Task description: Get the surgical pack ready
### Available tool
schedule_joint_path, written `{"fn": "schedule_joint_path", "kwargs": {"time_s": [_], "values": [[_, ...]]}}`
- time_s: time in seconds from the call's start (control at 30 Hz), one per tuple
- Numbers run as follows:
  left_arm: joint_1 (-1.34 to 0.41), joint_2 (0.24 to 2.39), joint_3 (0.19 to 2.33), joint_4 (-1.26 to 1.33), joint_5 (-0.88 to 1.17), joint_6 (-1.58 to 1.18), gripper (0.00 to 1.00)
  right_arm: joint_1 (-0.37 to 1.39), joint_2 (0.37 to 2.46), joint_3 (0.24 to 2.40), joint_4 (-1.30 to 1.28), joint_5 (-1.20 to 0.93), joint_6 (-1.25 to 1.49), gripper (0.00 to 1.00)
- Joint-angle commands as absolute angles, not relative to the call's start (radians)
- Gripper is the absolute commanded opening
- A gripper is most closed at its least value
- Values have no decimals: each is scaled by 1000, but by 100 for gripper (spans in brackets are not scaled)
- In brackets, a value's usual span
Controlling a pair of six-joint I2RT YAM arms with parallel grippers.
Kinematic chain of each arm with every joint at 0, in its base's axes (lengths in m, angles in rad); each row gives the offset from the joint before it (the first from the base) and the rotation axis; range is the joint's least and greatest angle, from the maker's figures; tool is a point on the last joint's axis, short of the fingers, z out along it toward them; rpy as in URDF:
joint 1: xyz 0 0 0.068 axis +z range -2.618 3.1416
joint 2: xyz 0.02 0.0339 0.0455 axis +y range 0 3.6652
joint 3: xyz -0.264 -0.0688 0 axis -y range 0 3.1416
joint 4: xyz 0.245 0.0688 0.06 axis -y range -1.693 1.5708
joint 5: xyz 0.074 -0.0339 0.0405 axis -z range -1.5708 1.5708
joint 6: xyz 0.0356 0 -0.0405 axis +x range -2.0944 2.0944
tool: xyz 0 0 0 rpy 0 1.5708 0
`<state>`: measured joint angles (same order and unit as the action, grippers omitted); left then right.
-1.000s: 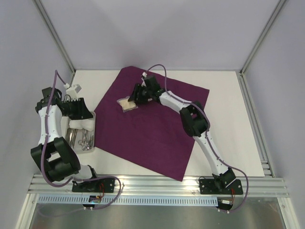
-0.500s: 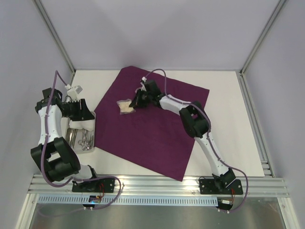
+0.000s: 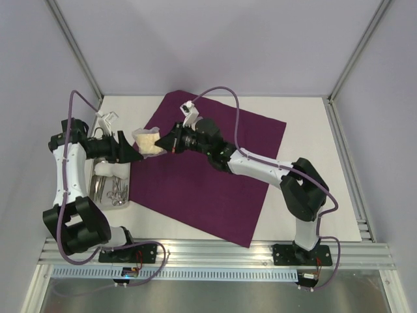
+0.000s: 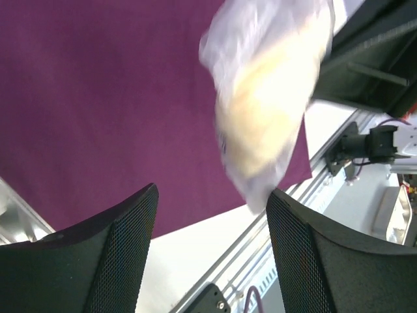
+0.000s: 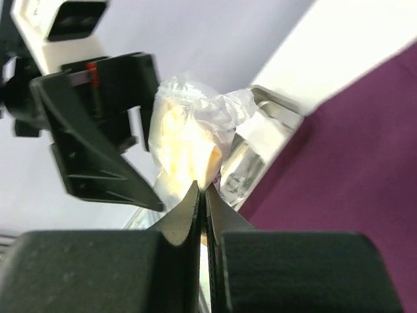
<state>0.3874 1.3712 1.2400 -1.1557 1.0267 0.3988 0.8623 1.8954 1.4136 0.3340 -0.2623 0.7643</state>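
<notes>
My right fingers (image 5: 201, 199) pressed together, pinching clear plastic pouch of cream-yellow material (image 3: 148, 141) in mid-air. My left fingers (image 3: 132, 152) spread, just beside it. Beneath: plum-purple fabric drape (image 3: 208, 169) spread flat on white worktop (image 3: 313, 169).

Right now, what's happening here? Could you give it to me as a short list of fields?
Cloth: purple surgical pack, spread flat on the white table
Packet: clear pouch with pale yellow contents, held up near the cloth's left edge
Right tool: shut on the pouch's edge
Left tool: open, pouch in front of its fingers, not gripped
Tray: metal, holding instruments, left of the cloth
</notes>
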Motion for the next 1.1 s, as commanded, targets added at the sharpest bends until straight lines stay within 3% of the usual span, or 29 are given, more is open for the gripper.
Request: {"fn": "schedule_joint_path", "kwargs": {"time_s": [0.0,0.27,0.4,0.57,0.7,0.77,0.83,0.87,0.9,0.97,1.07], "values": [[385,1309,1284,-1171,1158,416,76,894,1856,1378,465,-189,718,1],[383,1276,1282,-1114,1221,322,70,931,1815,1379,451,-206,703,0],[383,1273,1282,-1112,1232,314,45,939,1801,1376,451,-210,696,0],[383,1269,1272,-1065,1220,276,24,940,1816,1390,449,-233,706,0],[383,1276,1264,-1054,1181,267,0,940,1833,1384,448,-250,722,0],[383,1279,1258,-1066,1163,287,0,940,1842,1393,428,-267,719,1],[385,1285,1262,-1078,1103,301,0,940,1861,1432,334,-279,700,40],[391,1293,1273,-1110,1004,340,0,939,1865,1440,293,-275,678,51],[402,1301,1281,-1136,959,380,0,939,1862,1445,226,-249,669,75],[442,1322,1287,-1202,849,483,0,939,1850,1428,178,-215,635,89],[567,1347,1269,-1250,738,614,0,937,1819,1399,114,-178,588,91]]}}
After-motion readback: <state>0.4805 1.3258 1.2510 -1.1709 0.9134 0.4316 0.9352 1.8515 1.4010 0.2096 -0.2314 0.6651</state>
